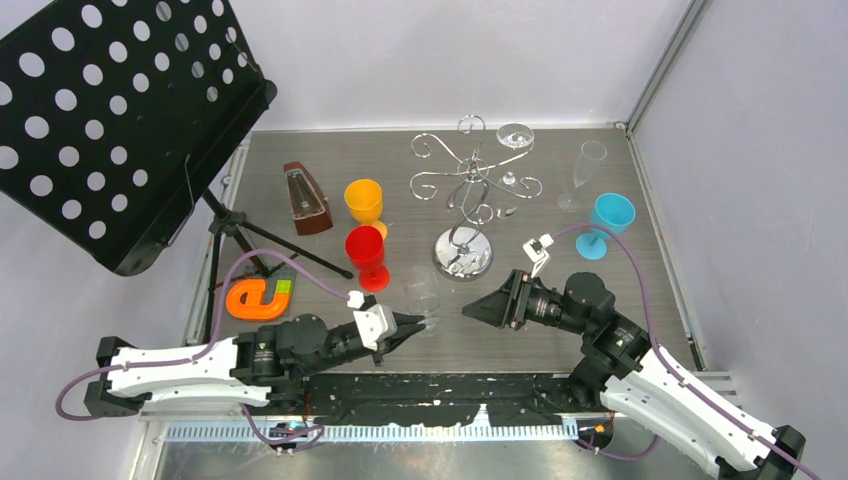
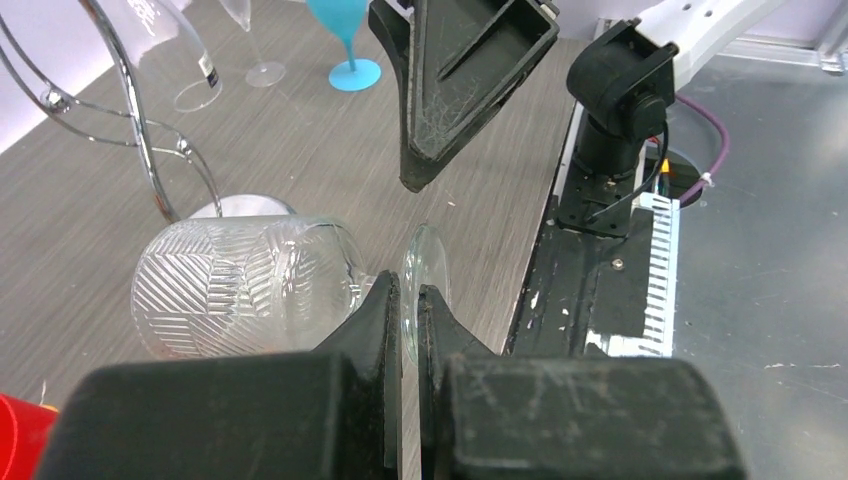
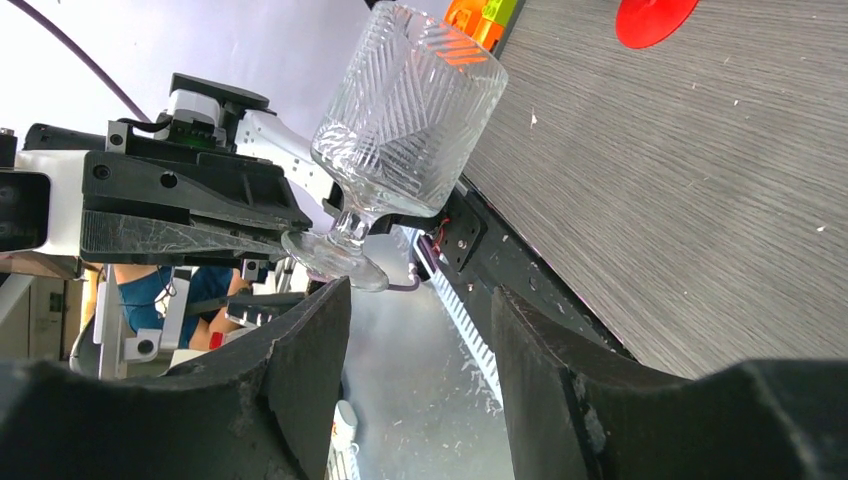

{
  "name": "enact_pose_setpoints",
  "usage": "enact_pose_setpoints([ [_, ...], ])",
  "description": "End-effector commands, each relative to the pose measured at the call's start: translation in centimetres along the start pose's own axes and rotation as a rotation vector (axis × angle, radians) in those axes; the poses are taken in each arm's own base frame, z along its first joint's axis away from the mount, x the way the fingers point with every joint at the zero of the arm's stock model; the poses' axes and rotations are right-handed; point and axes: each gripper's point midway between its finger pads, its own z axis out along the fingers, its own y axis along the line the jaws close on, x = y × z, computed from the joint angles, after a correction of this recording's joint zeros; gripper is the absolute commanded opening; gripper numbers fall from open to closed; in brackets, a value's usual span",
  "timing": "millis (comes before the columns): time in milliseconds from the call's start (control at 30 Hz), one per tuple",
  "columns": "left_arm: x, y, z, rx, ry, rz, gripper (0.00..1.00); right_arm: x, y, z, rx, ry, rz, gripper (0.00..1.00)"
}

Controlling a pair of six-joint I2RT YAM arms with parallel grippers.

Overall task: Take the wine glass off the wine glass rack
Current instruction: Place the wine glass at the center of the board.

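Observation:
My left gripper (image 1: pixel 425 323) is shut on the round foot of a clear cut-pattern wine glass (image 1: pixel 422 290). It holds the glass on its side in front of the rack, bowl pointing away from the arm. The left wrist view shows the foot pinched between the fingertips (image 2: pixel 385 300) and the bowl (image 2: pixel 240 285) beyond. My right gripper (image 1: pixel 470 312) is open and empty, a short way right of the glass and facing it (image 3: pixel 410 100). The chrome wine glass rack (image 1: pixel 470 175) stands at the table's middle back, with another clear glass (image 1: pixel 515 135) hanging on its right side.
Red goblet (image 1: pixel 367 255) and orange goblet (image 1: pixel 364 203) stand left of the rack, near a brown metronome (image 1: pixel 306 198). A blue goblet (image 1: pixel 606 222) and tall clear flute (image 1: pixel 585 172) stand at right. A black music stand (image 1: pixel 120 110) overhangs the left; an orange toy (image 1: pixel 258 298) lies below it.

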Motion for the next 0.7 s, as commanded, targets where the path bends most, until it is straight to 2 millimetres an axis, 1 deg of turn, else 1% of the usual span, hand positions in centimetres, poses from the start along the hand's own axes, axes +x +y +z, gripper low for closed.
enact_pose_setpoints([
  [0,-3.1,1.0,0.4,-0.062,-0.139,-0.016,0.00,-0.2,0.4,0.4,-0.036,-0.016,-0.001,0.60],
  [233,-0.9,1.2,1.2,-0.094,-0.100,-0.045,0.00,-0.1,-0.3,0.2,-0.011,-0.025,-0.018,0.60],
  [400,0.6,0.5,2.1,-0.083,-0.064,-0.085,0.00,0.0,-1.0,-0.1,0.024,-0.023,-0.038,0.60],
  [667,3.6,-0.4,3.6,-0.071,-0.007,-0.119,0.00,0.1,-1.3,-0.6,0.040,-0.029,-0.058,0.60],
])
